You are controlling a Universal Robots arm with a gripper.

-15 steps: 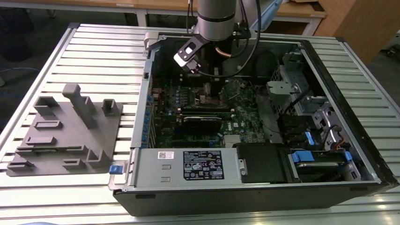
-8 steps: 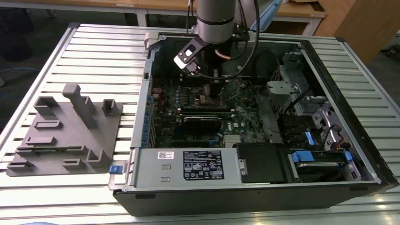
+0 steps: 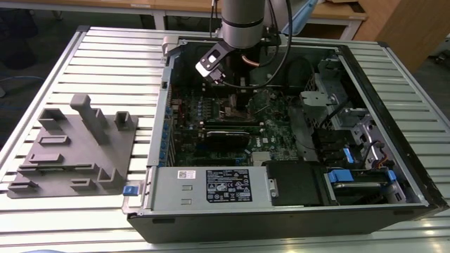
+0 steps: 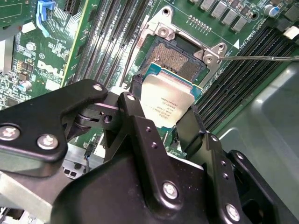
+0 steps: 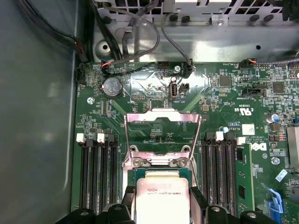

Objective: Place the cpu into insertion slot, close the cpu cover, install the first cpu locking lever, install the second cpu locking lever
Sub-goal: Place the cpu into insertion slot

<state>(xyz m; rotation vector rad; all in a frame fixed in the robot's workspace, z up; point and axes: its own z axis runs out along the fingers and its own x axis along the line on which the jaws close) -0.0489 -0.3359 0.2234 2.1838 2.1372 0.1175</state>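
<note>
In the upper middle of the exterior view, the robot arm [image 3: 243,21] reaches down into an open computer case [image 3: 281,226] that lies on a slatted metal table [image 3: 105,63]. A grey moulded fixture [image 3: 74,147] sits on the table at the exterior view's left, apart from the case.

In both wrist views the gripper [image 4: 163,105] [image 5: 161,205] has hold of the cpu [image 4: 166,105] [image 5: 161,198]. Its two black fingers [image 5: 128,203] are drawn in against opposite edges of the chip, and the dull silver top faces the cameras.

In the second wrist view the cpu hangs tilted at the near edge of the insertion slot [image 4: 180,58], whose dark centre lies mostly uncovered beyond it. Whether the chip touches the slot cannot be told.

In the first wrist view the cpu cover [image 5: 162,116] stands swung up and open on the far side of the cpu, with green board showing through its window. Long black memory slots [image 5: 96,172] flank the socket on both sides, and a coin cell [image 5: 111,87] sits on the board beyond the cover. A thin silvery rod [image 4: 261,57] runs out from the slot's corner bracket.
</note>
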